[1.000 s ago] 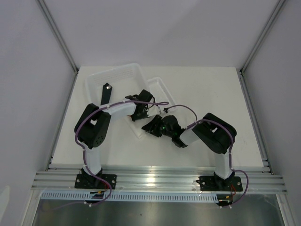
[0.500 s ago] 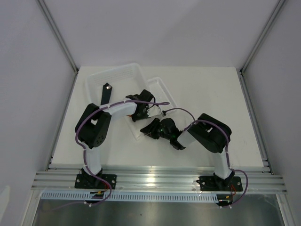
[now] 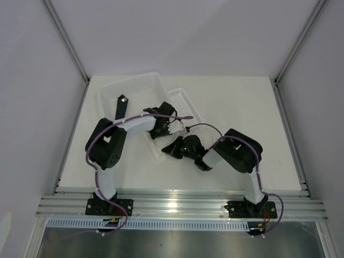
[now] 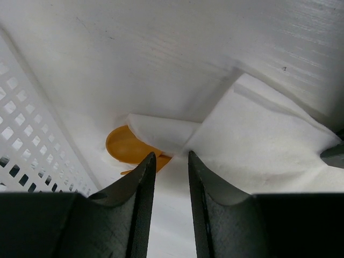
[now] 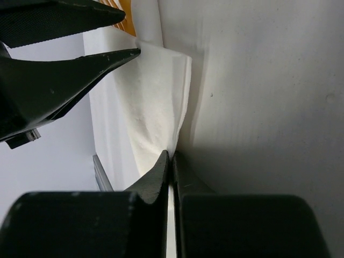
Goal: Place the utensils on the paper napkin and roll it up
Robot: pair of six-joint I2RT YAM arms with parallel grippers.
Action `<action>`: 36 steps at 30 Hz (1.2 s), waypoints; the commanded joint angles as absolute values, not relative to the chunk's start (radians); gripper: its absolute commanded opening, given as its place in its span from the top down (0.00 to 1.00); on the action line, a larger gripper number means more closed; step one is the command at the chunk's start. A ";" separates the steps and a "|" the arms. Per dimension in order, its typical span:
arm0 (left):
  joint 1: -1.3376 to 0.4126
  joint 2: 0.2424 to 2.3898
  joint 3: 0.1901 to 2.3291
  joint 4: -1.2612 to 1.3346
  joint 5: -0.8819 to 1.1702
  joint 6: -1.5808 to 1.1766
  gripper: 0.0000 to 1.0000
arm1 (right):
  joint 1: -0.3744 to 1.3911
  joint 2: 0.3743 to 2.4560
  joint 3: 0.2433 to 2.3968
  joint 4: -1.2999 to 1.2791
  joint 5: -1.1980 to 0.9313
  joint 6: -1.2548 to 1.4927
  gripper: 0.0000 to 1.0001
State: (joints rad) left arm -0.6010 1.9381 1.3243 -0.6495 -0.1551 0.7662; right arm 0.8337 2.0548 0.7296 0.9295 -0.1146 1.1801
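The paper napkin [image 4: 258, 145] lies rumpled on the white table top, one corner folded over [image 4: 161, 134]. Under that fold sits an orange spoon bowl [image 4: 124, 148] with a slim orange stick beside it. My left gripper [image 4: 169, 156] stands open just above the napkin, next to the spoon, its fingers a narrow gap apart. My right gripper [image 5: 171, 155] is shut on the near edge of the napkin [image 5: 156, 107], which rises from its jaws towards the left gripper's fingers [image 5: 80, 59]. An orange sliver of the utensils [image 5: 122, 8] shows beyond them. From above, both grippers [image 3: 164, 124] [image 3: 171, 149] meet over the napkin, in front of the smaller tray.
A large white tray [image 3: 131, 86] with a perforated wall [image 4: 32, 140] stands at the back left; the smaller tray [image 3: 185, 105] is beside it. A black flat bar with a white dot [image 3: 121, 106] leans in the large tray. The right half of the table [image 3: 242, 107] is bare.
My right gripper has shut on the napkin's edge after reaching a little to the left. The left arm has stayed almost still.
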 commanded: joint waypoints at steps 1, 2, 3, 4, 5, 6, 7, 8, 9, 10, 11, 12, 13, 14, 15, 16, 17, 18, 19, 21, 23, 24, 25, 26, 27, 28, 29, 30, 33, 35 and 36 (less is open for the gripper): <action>-0.595 1.875 1.345 -0.710 -0.077 0.723 0.64 | 0.831 2.046 0.696 0.799 -0.074 1.068 1.00; -0.586 1.859 1.348 -0.713 -0.080 0.719 0.64 | 0.833 2.030 0.696 0.802 -0.072 1.054 1.00; -0.581 1.844 1.356 -0.719 -0.080 0.715 0.63 | 0.834 2.020 0.696 0.802 -0.069 1.040 1.00; -0.577 1.813 1.368 -0.732 -0.078 0.710 0.62 | 0.839 2.008 0.696 0.796 -0.063 1.010 1.00; -0.563 1.796 1.374 -0.741 -0.075 0.709 0.62 | 0.841 1.997 0.696 0.793 -0.057 0.991 1.00; -0.557 1.781 1.381 -0.750 -0.069 0.700 0.62 | 0.841 1.974 0.696 0.792 -0.052 0.973 1.00; -0.548 1.766 1.397 -0.761 -0.052 0.696 0.62 | 0.842 1.964 0.698 0.790 -0.049 0.933 1.00; -0.534 1.735 1.400 -0.775 -0.046 0.690 0.61 | 0.844 1.956 0.699 0.788 -0.051 0.913 1.00; -0.526 1.717 1.404 -0.784 -0.040 0.683 0.60 | 0.844 1.936 0.699 0.787 -0.049 0.893 1.00; -0.519 1.703 1.405 -0.790 -0.028 0.678 0.60 | 0.848 1.925 0.703 0.782 -0.048 0.852 1.00; -0.500 1.669 1.404 -0.805 -0.022 0.672 0.59 | 0.850 1.915 0.704 0.779 -0.046 0.830 1.00; -0.491 1.652 1.402 -0.810 -0.017 0.666 0.59 | 0.851 1.899 0.707 0.773 -0.045 0.809 1.00; -0.482 1.635 1.394 -0.818 -0.008 0.661 0.59 | 0.853 1.891 0.710 0.772 -0.048 0.787 1.00; -0.459 1.619 1.379 -0.822 -0.008 0.655 0.59 | 0.851 1.888 0.715 0.772 -0.055 0.754 1.00; -0.447 1.583 1.374 -0.830 0.023 0.644 0.59 | 0.851 1.884 0.716 0.775 -0.060 0.741 1.00; -0.433 1.566 1.367 -0.831 0.035 0.638 0.58 | 0.851 1.878 0.716 0.788 -0.067 0.726 1.00; -0.408 1.549 1.347 -0.834 0.054 0.632 0.59 | 0.851 1.875 0.718 0.796 -0.084 0.704 1.00; -0.399 1.517 1.341 -0.839 0.060 0.624 0.59 | 0.853 1.873 0.718 0.802 -0.092 0.697 1.00; -0.388 1.499 1.332 -0.838 0.063 0.621 0.59 | 0.851 1.865 0.718 0.819 -0.100 0.690 1.00; -0.371 1.467 1.284 -0.831 0.063 0.620 0.59 | 0.854 1.856 0.716 0.834 -0.121 0.672 1.00; -0.361 1.422 1.249 -0.821 0.063 0.620 0.59 | 0.854 1.847 0.718 0.848 -0.133 0.663 1.00; -0.357 1.410 1.226 -0.818 0.064 0.618 0.58 | 0.854 1.844 0.722 0.848 -0.135 0.654 1.00; -0.353 1.393 1.220 -0.812 0.064 0.617 0.58 | 0.854 1.839 0.724 0.845 -0.137 0.647 1.00; -0.344 1.385 1.215 -0.808 0.067 0.611 0.58 | 0.856 1.824 0.726 0.841 -0.138 0.638 1.00; -0.338 1.379 1.206 -0.808 0.074 0.606 0.58 | 0.859 1.818 0.727 0.836 -0.140 0.632 1.00; -0.331 1.370 1.206 -0.808 0.078 0.601 0.58 | 0.861 1.807 0.727 0.830 -0.137 0.620 1.00; -0.318 1.364 1.203 -0.813 0.089 0.591 0.58 | 0.862 1.786 0.726 0.827 -0.133 0.612 1.00; -0.313 1.359 1.203 -0.815 0.095 0.588 0.58 | 0.864 1.776 0.726 0.824 -0.132 0.606 1.00; -0.293 1.324 1.206 -0.819 0.127 0.574 0.58 | 0.871 1.752 0.727 0.808 -0.126 0.572 1.00; -0.287 1.298 1.212 -0.828 0.147 0.560 0.58 | 0.870 1.744 0.727 0.811 -0.124 0.568 1.00; -0.285 1.289 1.215 -0.839 0.153 0.555 0.58 | 0.870 1.735 0.726 0.813 -0.124 0.569 1.00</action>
